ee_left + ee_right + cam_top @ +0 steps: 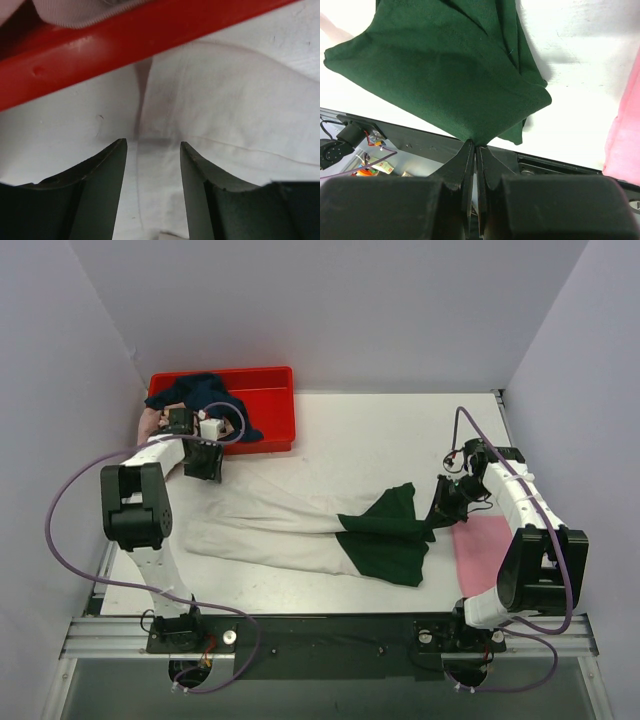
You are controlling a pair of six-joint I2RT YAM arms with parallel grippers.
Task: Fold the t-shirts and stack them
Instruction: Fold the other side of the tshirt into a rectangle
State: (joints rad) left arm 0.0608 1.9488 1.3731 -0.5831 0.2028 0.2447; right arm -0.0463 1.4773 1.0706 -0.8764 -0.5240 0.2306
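The jaws of the left gripper (153,145) stand apart with nothing clamped between them. Just beneath and ahead of their tips lies the white cotton t-shirt with dark green sleeves (225,115), and a soft ridge of it runs up from the gap. The jaws of the right gripper (475,146) are pressed together on a corner of the dark green sleeve (435,70), which fans out ahead of them.

Only the left wrist view shows how near the long red plastic crate (125,45) is: its wall crosses just beyond the parted jaws. Only the top view shows the shirt whole, stretched over the white table (380,430) from one pair of jaws to the other. It also shows the flat bright pink t-shirt (483,550) off to the right of the shut jaws. The right wrist view cuts that shirt down to an edge strip.

No print shows on the white shirt. From above, the left fingers are hidden under the wrist.

In the crate, beyond the left jaws, sits a crumpled navy cloth (205,395). A dusty pink cloth (155,422) hangs over the crate's left end. How many garments there are cannot be told.
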